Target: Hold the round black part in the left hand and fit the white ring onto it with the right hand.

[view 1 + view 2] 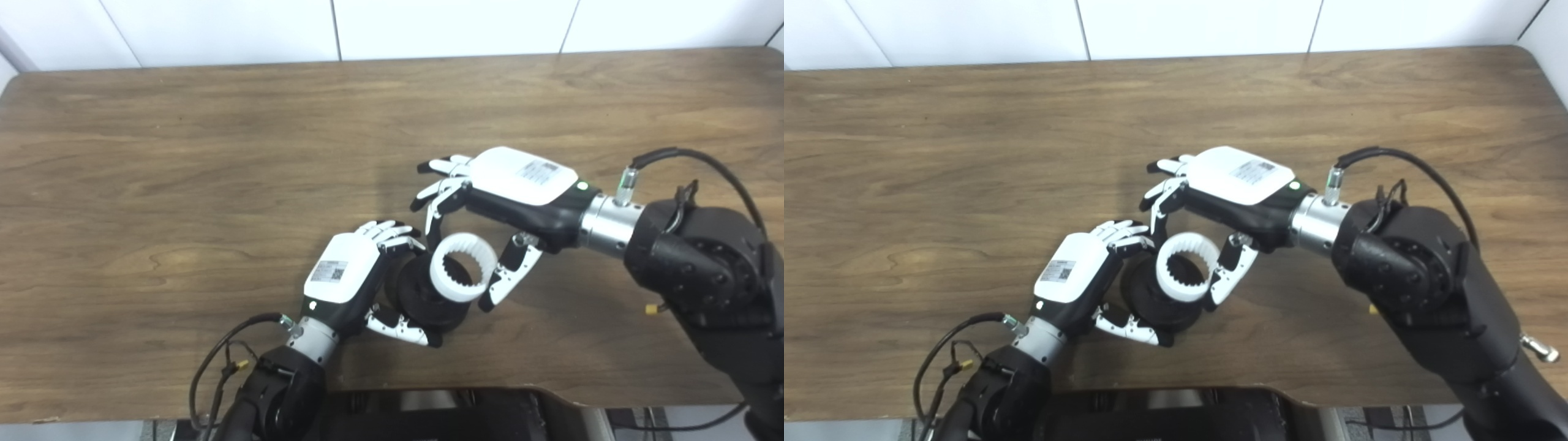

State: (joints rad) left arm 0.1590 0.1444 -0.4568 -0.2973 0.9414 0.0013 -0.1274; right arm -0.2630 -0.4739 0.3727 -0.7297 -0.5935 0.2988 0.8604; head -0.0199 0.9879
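Note:
My left hand (361, 275) is shut on the round black part (422, 300), holding it just above the table near the front middle, its face turned toward my right hand. My right hand (490, 202) is shut on the white ring (462, 267), pinched between a finger and the thumb. The ring has a toothed inner edge. It is held above the black part and overlaps it. The same pair shows in the right eye view, with the ring (1185, 266) over the black part (1151, 303).
The brown wooden table (245, 153) stretches wide to the left and back. A white wall runs behind it. A dark base (429, 410) sits at the table's front edge below my hands.

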